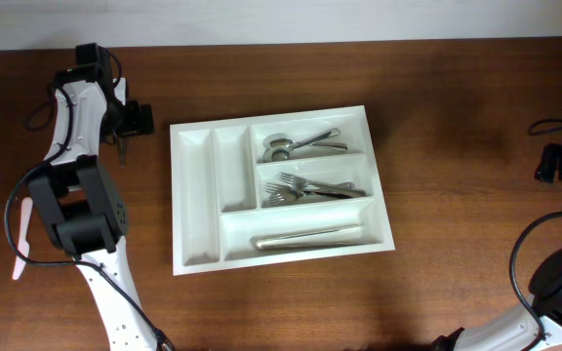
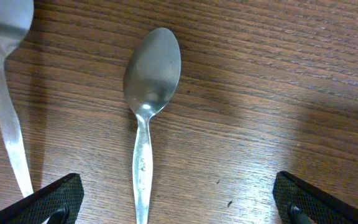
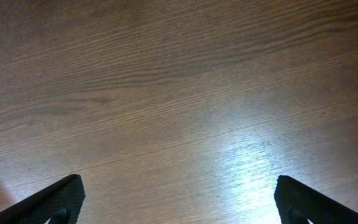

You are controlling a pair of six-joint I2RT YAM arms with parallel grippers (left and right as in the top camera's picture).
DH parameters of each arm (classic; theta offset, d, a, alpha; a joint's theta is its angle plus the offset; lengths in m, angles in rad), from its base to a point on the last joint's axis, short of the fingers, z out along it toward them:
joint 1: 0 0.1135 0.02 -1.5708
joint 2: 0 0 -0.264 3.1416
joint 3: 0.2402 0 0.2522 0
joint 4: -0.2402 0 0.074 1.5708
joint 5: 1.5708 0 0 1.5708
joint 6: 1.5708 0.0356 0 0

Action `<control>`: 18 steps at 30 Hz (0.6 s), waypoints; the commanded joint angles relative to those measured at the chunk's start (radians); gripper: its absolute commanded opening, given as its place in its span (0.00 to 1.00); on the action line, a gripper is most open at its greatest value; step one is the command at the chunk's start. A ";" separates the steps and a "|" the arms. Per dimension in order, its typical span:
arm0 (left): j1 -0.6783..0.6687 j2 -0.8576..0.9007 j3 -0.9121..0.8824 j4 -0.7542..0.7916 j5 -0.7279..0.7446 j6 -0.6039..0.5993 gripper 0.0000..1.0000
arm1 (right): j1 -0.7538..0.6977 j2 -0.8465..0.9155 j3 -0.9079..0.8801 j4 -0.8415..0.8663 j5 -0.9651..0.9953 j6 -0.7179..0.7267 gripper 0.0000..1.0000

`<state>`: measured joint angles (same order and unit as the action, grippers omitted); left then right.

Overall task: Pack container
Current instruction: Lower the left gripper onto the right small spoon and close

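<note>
Container [image 1: 195, 200], at the middle of the table [image 3: 166, 93], part-filled with cutlery; left gripper [image 2: 180, 200], jaws spread wide and empty, left of the container above a loose spoon [image 2: 152, 71], best centred across the handle before lowering and closing; right gripper [image 3: 179, 200], likewise wide, well right of the container.

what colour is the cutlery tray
The tray is plain white with no pattern, and the overhead view shows it best.

table [image 1: 437, 117]: brown wood, visible grain | far strip [image 1: 359, 19]: pale, maybe wall
</note>
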<state>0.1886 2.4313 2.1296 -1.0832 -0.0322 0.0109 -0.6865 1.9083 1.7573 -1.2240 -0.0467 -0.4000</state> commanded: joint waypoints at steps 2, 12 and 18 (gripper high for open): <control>0.024 0.007 0.001 -0.002 0.011 0.008 1.00 | -0.001 -0.002 -0.003 0.003 -0.005 0.001 0.99; 0.029 0.007 0.001 -0.003 0.011 0.021 1.00 | -0.001 -0.002 -0.003 0.003 -0.005 0.001 0.99; 0.030 0.007 0.001 -0.003 0.010 0.059 1.00 | -0.001 -0.002 -0.003 0.003 -0.005 0.001 0.99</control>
<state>0.2119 2.4313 2.1296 -1.0843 -0.0326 0.0261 -0.6865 1.9083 1.7573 -1.2240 -0.0467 -0.4004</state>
